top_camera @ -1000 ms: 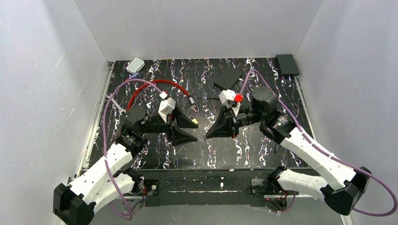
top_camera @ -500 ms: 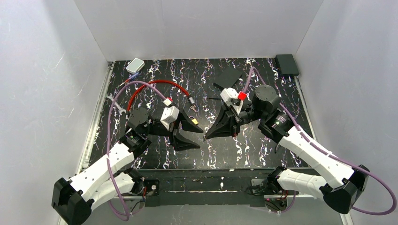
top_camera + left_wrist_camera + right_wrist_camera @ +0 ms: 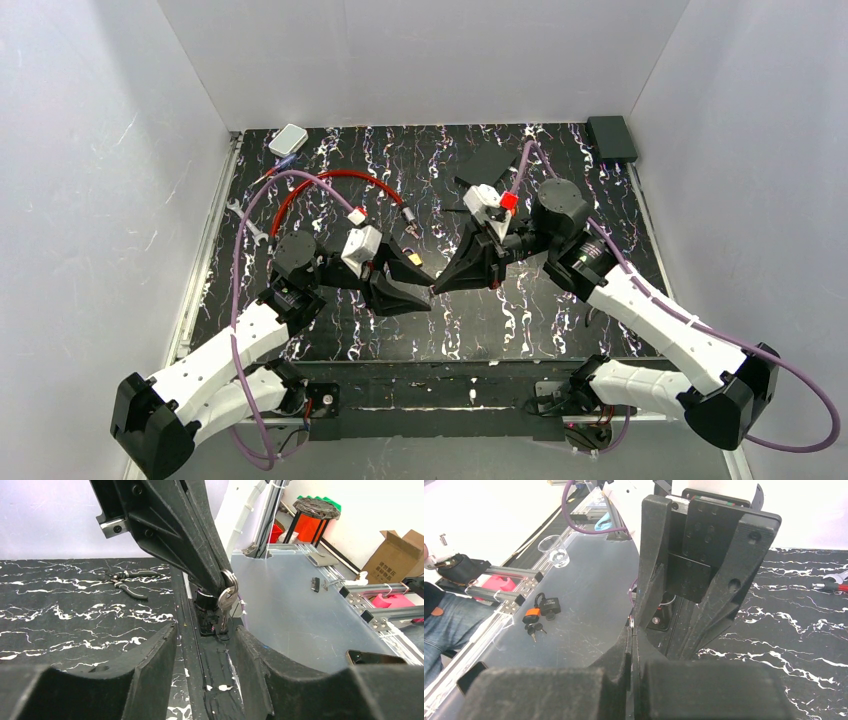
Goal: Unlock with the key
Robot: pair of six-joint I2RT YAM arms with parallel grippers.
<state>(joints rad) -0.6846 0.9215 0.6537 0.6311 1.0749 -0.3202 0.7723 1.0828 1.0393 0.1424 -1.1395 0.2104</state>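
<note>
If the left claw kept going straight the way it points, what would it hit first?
Most likely the key, dangling from the shut right gripper straight ahead of the left gripper; how far off is unclear.

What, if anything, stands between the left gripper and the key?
Nothing visible. The key hangs from the shut right gripper, in clear view straight ahead of the left gripper, whose fingers stand apart.
</note>
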